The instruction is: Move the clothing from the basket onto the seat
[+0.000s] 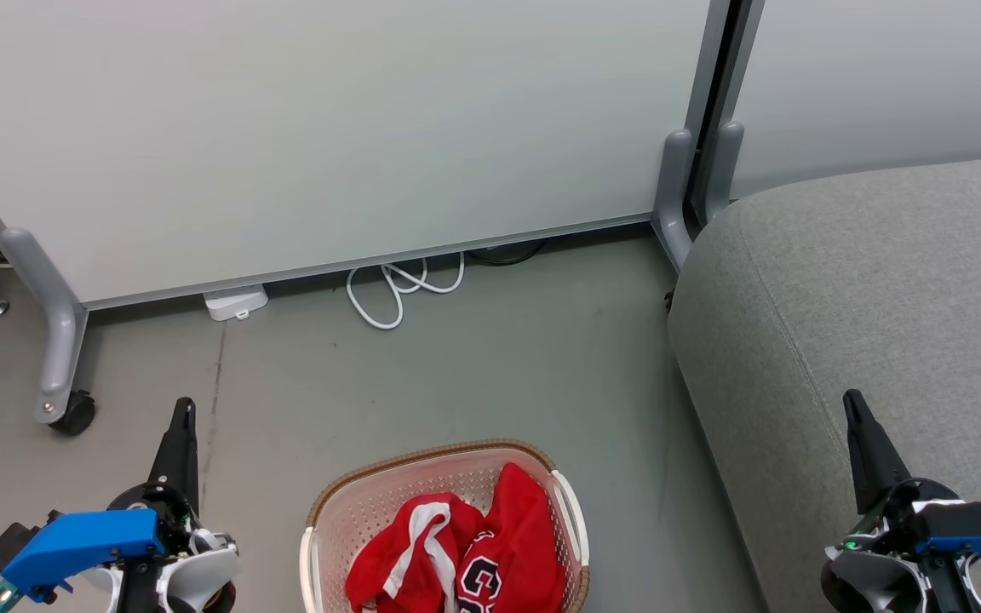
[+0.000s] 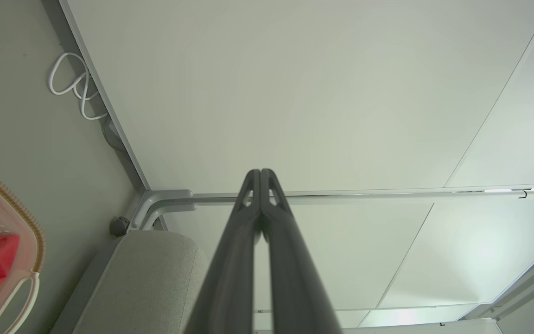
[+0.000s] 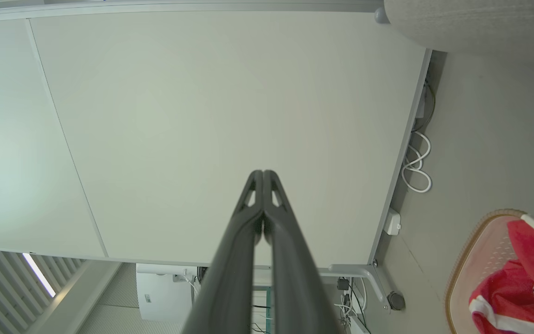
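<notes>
Reaching step: not yet begun.
Left gripper: fingers pressed together, empty.
Right gripper: likewise, empty; seat beside it.
Clothing: heaped in basket, between both grippers.
Advice: open left fingers wide, descend on the top red fold.

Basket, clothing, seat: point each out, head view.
basket (image 1: 388,502), head view, bare perforated inner wall.
clothing (image 1: 524,519), head view, red jersey fabric.
seat (image 1: 882,281), head view, bare grey upholstery.
</notes>
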Available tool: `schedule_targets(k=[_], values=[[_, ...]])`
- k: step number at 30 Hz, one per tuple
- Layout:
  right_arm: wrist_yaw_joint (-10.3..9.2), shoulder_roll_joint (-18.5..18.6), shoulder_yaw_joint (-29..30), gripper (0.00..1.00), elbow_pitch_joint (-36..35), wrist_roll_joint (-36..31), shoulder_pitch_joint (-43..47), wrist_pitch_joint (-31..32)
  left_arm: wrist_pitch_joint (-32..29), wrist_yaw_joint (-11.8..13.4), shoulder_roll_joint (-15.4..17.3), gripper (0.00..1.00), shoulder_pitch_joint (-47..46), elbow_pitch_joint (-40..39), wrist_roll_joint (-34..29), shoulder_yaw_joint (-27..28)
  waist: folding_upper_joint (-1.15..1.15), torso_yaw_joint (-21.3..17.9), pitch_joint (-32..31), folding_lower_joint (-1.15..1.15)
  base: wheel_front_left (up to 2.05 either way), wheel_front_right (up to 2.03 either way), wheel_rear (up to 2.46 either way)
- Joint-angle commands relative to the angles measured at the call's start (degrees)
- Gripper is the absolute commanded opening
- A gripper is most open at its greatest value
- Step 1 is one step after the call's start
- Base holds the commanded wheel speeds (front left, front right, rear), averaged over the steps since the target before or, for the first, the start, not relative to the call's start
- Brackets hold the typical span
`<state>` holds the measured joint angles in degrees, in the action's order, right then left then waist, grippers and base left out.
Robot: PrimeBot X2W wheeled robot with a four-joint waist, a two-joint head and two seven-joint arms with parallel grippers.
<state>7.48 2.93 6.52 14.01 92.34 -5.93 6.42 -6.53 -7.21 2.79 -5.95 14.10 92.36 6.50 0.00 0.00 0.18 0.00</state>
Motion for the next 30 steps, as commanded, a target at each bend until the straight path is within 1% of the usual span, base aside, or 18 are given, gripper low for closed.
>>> schedule_targets(k=[1,12,13,14,15,16,23,26,30], values=[[0.02,-0.1,0.1,0.0,0.1,0.2,-0.6,0.2,-0.2,-0.5,0.2,0.0,-0.5,-0.3,0.1,0.1,0.0,0.0,0.0,0.0,0.0,0.0,0.0],[0.02,-0.1,0.1,0.0,0.1,0.2,-0.6,0.2,-0.2,-0.5,0.2,0.0,-0.5,-0.3,0.1,0.1,0.0,0.0,0.0,0.0,0.0,0.0,0.0],[0.0,0.0,0.0,1.0,0.1,0.0,0.0,0.0,0.0,0.0,0.0,1.0,0.0,0.1,0.0,0.0,0.0,0.0,0.0,0.0,0.0,0.0,0.0],[0.0,0.0,-0.1,1.0,0.3,0.0,0.2,-0.1,0.1,0.1,-0.1,1.0,0.2,0.3,0.0,0.0,0.0,0.0,0.0,0.0,0.0,0.0,0.0],[-0.01,-0.1,-0.1,0.0,0.7,0.0,0.6,-0.1,0.2,0.1,-0.2,0.0,0.6,0.7,0.0,-0.1,0.0,0.0,0.0,0.0,0.0,0.0,0.0],[-0.02,-0.2,-0.1,1.0,1.4,0.0,1.2,-0.1,0.1,0.2,-0.4,1.0,1.4,1.4,0.0,-0.1,0.0,0.0,0.0,0.0,0.0,0.0,0.0],[-0.07,-0.3,-1.3,1.0,1.9,-1.1,1.4,-1.8,1.9,0.2,-0.6,1.0,1.9,1.6,-1.1,-1.0,0.0,0.0,0.0,0.0,0.0,0.0,0.0],[-0.06,-0.3,-1.6,1.0,2.1,-3.6,1.1,-2.7,2.7,0.6,-0.5,1.0,1.8,1.3,-3.5,-1.3,0.0,0.0,0.0,0.0,0.0,0.0,0.0],[-0.06,-0.2,-1.8,1.0,2.3,-8.6,0.6,-3.7,3.8,1.2,-0.5,1.0,1.6,0.6,-8.4,-1.8,0.0,0.1,0.1,0.0,0.0,0.0,0.0]])
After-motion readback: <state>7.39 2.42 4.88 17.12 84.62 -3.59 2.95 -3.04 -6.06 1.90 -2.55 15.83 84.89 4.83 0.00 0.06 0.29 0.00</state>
